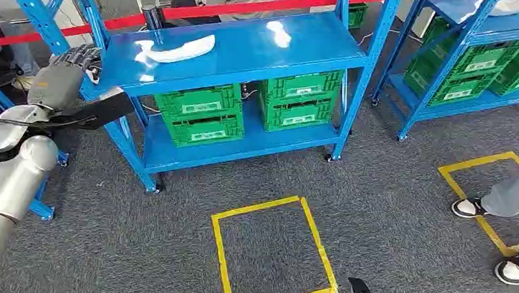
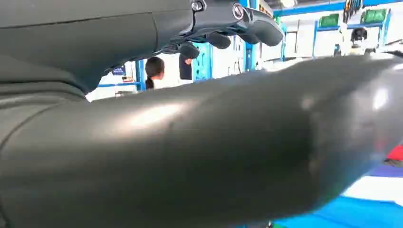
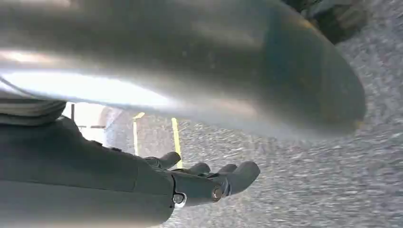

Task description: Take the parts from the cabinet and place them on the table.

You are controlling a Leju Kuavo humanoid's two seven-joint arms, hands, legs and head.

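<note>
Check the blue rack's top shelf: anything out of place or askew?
Nothing looks damaged or spilled. A long white part lies at a slant on the blue rack's top shelf. The green crates below sit squarely stacked.

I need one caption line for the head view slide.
Raised left hand beside the blue metal shelf holding a long white curved part; four green plastic crates below.

Silver left arm (image 1: 12, 170), black cable, dark grey hand (image 1: 105, 108)

One white part lies on the blue cabinet's (image 1: 246, 71) top shelf.
</note>
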